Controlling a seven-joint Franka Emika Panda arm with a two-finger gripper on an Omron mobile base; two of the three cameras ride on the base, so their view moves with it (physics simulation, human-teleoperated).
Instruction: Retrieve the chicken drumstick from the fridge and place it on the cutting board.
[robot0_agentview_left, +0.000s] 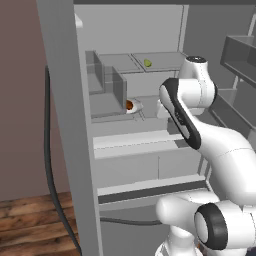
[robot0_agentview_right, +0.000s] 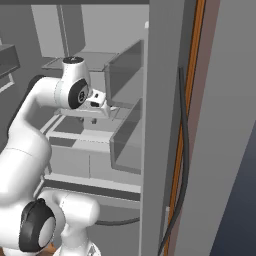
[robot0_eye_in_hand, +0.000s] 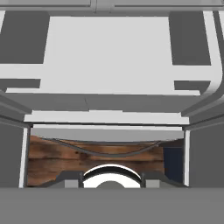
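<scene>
The pincer hangs from the white hand inside the open fridge, pointing down over a pale grey shelf at mid height. In the right base view only a small dark tip shows beneath the hand, so whether the pincer is released or clenched cannot be told; nothing is seen in it. In the hand view the fridge's pale shelves and drawer fronts run across the frame, with a strip of wooden floor and a dark cable beyond them.

The chicken drumstick lies on the same middle shelf, seen in the left base view: a small reddish-brown piece with a pale end, resting just beside an upright grey divider on its left. It sits to the left of the arm's forearm, apart from the hand, which the arm itself mostly hides in that view.

One shelf higher and farther back, a small yellow-green fruit sits alone near the middle of the shelf. Below the drumstick's shelf are pale drawer fronts. Door bins stand at the right of the left base view. The dark cable also runs down the fridge's outer left side to the wooden floor.
</scene>
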